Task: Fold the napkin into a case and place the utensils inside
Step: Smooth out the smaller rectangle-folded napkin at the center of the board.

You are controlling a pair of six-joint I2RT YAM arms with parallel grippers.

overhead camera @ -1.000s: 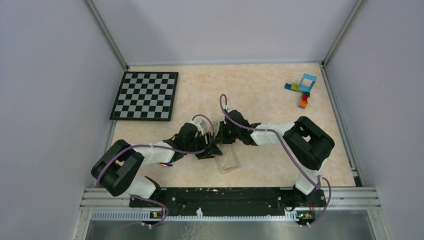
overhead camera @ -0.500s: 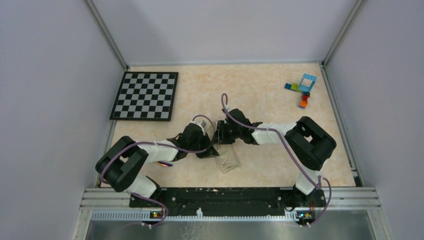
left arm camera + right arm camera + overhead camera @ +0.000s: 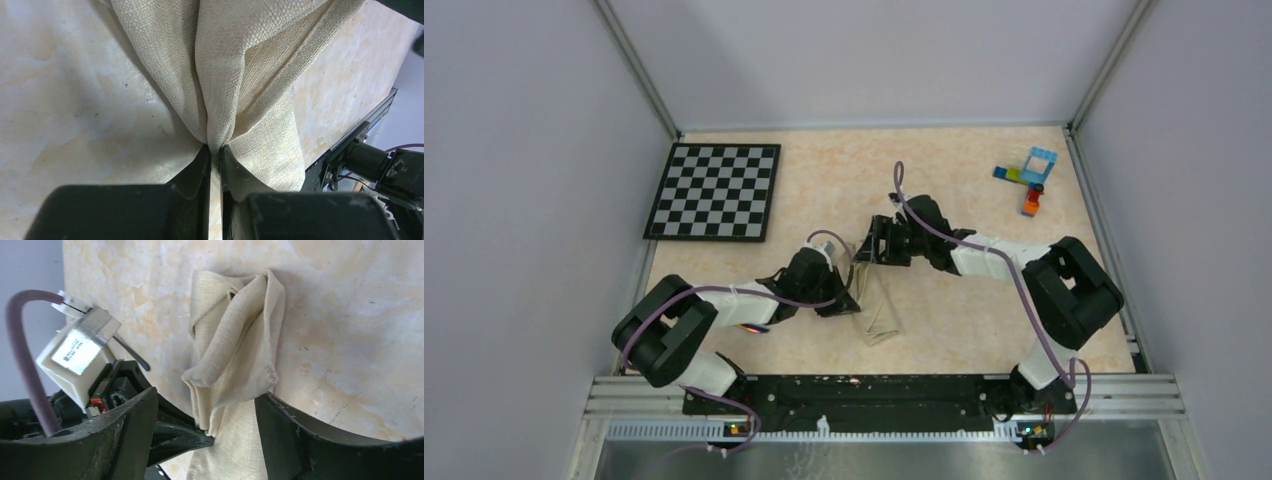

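Squarely within left gripper (image 3: pixel 213 152), napkin (image 3: pixel 240 55)

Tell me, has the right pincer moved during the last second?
Yes. The right pincer went toward the far wall, off the napkin, now about level with the near edge of the chequered board.

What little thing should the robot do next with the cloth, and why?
Probably the left gripper should let go of its pinched edge and back away. It is shut on an edge of the napkin, which lies bunched on the table, and the right gripper stands open, not gripping it.
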